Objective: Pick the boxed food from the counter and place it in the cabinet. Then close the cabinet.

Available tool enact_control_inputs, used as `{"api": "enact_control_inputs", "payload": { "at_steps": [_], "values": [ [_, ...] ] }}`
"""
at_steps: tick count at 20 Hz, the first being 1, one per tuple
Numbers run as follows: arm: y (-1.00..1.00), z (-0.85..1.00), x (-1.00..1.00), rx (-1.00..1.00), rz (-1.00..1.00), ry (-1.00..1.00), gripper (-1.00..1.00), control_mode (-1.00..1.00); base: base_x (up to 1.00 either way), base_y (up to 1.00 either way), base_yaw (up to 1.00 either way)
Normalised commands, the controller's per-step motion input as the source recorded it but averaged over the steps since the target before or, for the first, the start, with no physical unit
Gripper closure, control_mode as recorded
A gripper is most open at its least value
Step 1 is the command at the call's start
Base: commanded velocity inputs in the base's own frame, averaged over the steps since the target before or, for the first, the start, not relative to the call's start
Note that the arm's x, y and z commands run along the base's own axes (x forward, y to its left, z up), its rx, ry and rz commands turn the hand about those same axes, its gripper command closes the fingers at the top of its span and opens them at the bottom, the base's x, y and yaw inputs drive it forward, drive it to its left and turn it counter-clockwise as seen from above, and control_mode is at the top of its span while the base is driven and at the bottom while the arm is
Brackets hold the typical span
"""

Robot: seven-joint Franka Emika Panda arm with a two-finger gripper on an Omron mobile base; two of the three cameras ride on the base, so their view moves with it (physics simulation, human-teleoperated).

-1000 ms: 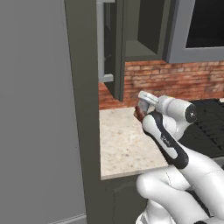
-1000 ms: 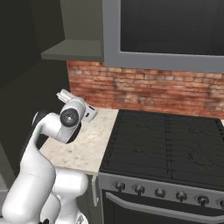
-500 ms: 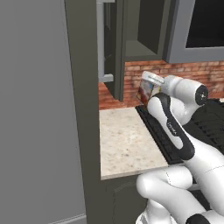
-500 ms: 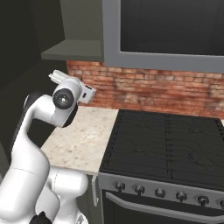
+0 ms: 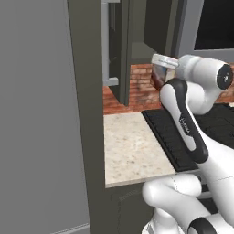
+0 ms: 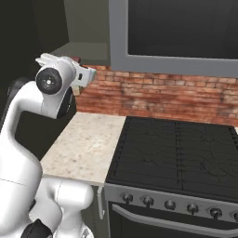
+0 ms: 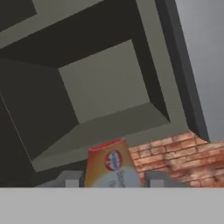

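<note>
Two fingers (image 7: 71,179) clasped the boxed food (image 7: 113,164) in the hand view, its long axis pointing into the open cabinet (image 7: 105,87).

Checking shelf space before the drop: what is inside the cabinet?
In the hand view the cabinet shows only bare walls and shelf. The boxed food, held in the gripper, covers a little of its front edge.

Flat, even rendered light with no glare, soft low-res blur everywhere, dim inside the open cabinet (image 7: 105,83) and left of the arm in the right base view, brighter countertop (image 5: 132,151) and brick wall (image 6: 158,95).
</note>
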Motion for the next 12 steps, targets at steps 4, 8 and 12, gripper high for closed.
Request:
{"api": "enact_control_inputs", "payload": {
  "at_steps": [4,8,12],
  "values": [
    [0.06,0.76,-0.07,-0.08,0.0,0.0,1.0,-1.0,0.0,0.0,0.0],
    [0.03,0.36,0.0,-0.04,0.0,-0.08,1.0,-1.0,0.0,0.0,0.0],
    [0.13,0.13,0.09,0.0,0.0,-0.1,1.0,-1.0,0.0,0.0,0.0]
  ]
}}
